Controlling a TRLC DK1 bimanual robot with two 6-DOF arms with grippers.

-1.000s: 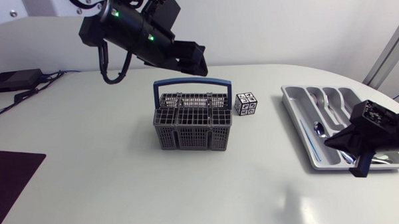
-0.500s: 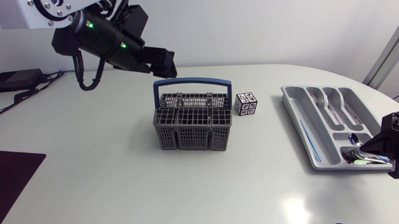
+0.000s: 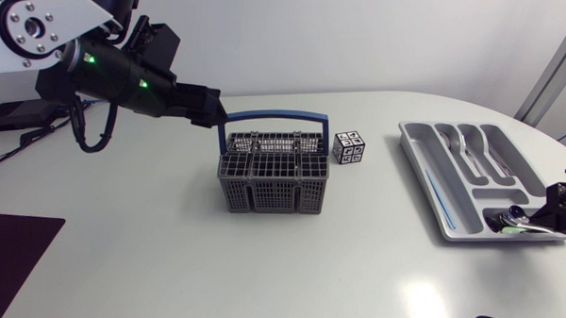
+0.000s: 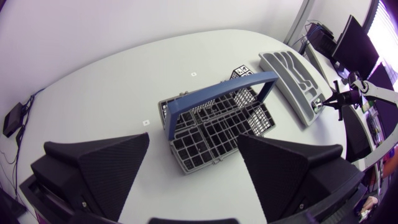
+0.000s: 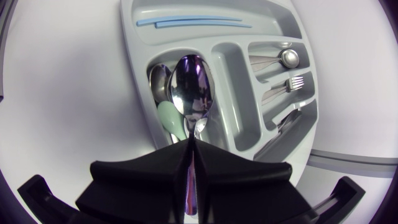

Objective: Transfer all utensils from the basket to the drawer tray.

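My left gripper [image 4: 193, 142] hangs in the air just behind the left end of the grey plastic basket with the blue handle [image 3: 272, 169]. Its two black fingers are spread wide apart and there is nothing between them. From my left wrist, I see the basket down on the white table [image 3: 155, 267], ahead of my open fingers, and they are not touching it. The basket stands upright near the middle of the table. Just beside its right back corner sits a small cube with black and white squares [image 3: 349, 147]. Far over on the right lies the long grey drawer tray with many slots [image 3: 420, 173]. My right gripper [image 5: 189, 152] is at the near end of that tray. Its fingers are pressed tight together on the handle of a shiny metal spoon [image 5: 191, 87], one finger on each side. The round end of the spoon sticks out ahead of my fingers, over the tray slot where a pale green spoon [image 5: 169, 118] and another metal spoon already lie. I cannot tell if my spoon touches them. Two thin blue sticks [image 5: 193, 23] lie in the long slot, and a metal fork [image 5: 292, 82] lies in another slot beside more metal pieces. A dark mat [image 3: 12, 249] lies flat at the left edge of the table.
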